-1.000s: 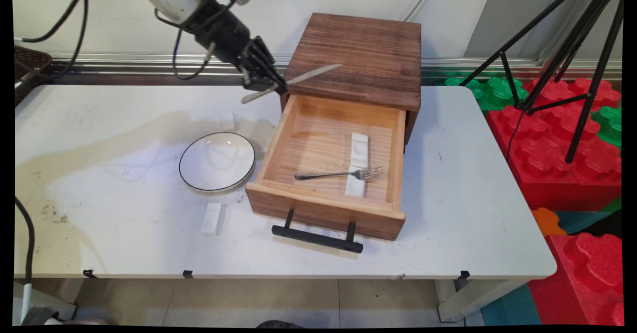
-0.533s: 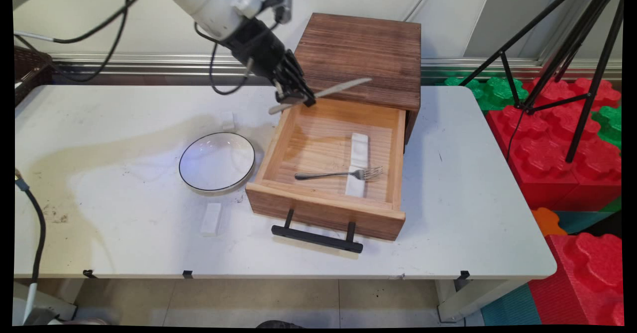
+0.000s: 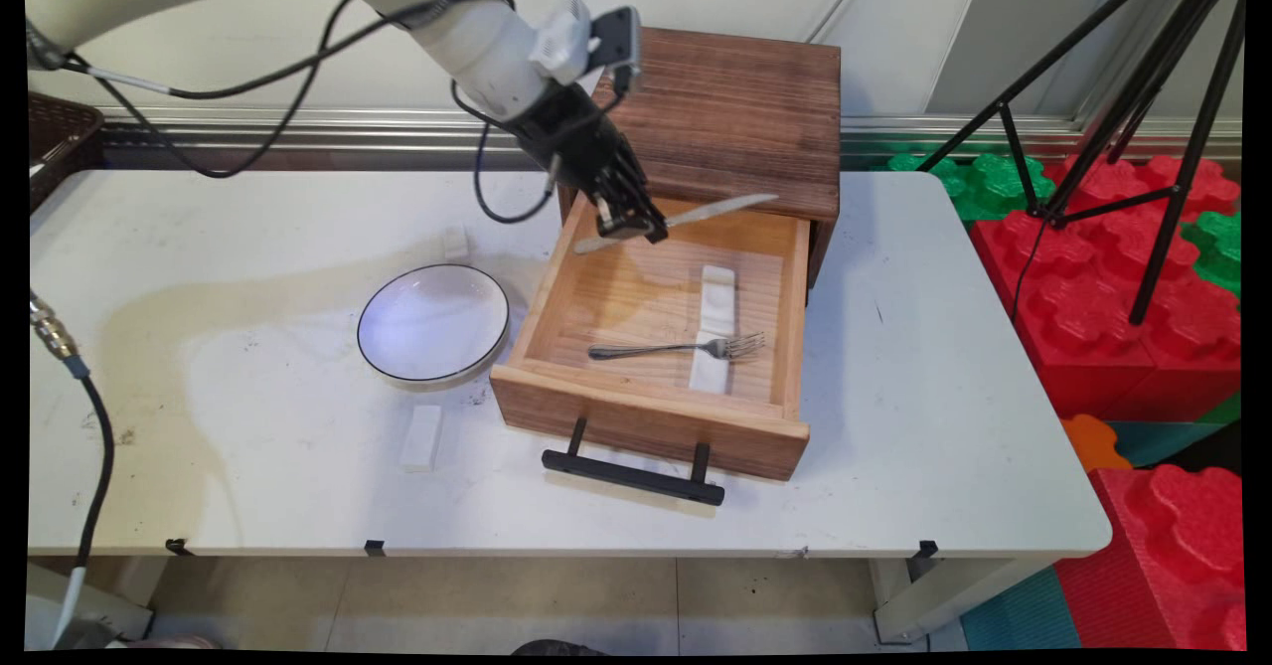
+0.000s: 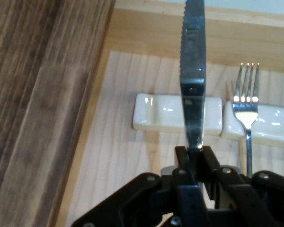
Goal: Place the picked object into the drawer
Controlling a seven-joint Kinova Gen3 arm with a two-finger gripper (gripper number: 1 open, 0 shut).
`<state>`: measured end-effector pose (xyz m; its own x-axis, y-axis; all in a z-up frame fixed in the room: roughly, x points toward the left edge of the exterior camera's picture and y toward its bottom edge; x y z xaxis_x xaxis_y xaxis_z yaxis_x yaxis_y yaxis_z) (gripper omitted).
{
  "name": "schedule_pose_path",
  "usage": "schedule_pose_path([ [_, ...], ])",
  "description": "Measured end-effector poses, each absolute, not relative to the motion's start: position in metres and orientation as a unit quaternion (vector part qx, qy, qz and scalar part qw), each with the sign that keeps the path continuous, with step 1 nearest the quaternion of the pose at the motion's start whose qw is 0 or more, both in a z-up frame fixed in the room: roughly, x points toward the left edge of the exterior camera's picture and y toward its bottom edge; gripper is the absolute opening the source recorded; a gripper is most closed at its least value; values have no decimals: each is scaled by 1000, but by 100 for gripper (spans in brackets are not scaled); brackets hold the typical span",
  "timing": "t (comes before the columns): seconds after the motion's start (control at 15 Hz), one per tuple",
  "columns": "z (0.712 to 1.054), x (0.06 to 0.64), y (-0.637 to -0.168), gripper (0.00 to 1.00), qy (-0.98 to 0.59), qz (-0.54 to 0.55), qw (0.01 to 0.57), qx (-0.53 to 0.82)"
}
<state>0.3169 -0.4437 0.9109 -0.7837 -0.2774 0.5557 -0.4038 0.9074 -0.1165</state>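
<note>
My gripper (image 3: pixel 636 228) is shut on a metal table knife (image 3: pixel 696 216) and holds it level above the back of the open wooden drawer (image 3: pixel 556 287). In the hand view the knife (image 4: pixel 192 85) runs straight up from between the fingers (image 4: pixel 182 158), its serrated blade pointing away. Below it, on the drawer floor, lie two white cutlery rests (image 4: pixel 163 111) end to end, and a fork (image 4: pixel 246 101) rests with its tines on the nearer one. In the main view the fork (image 3: pixel 676 348) lies across the drawer, tines on a white rest (image 3: pixel 715 325).
The drawer belongs to a dark wooden cabinet (image 3: pixel 735 118) at the table's back. A white bowl with a dark rim (image 3: pixel 433 323) stands left of the drawer. Small white rests lie near the bowl, in front (image 3: pixel 422 436) and behind (image 3: pixel 455 242). A black tripod (image 3: pixel 1143 98) and red foam blocks stand at right.
The gripper has carried the knife rightward and down, from beside the cabinet's left front corner to over the drawer's back part. Fork, rests and bowl have not moved.
</note>
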Motion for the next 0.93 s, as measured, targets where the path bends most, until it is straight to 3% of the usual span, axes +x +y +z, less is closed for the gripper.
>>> schedule_pose_path([
  [0.93, 845, 282, -469, 0, -947, 97, 255, 168],
])
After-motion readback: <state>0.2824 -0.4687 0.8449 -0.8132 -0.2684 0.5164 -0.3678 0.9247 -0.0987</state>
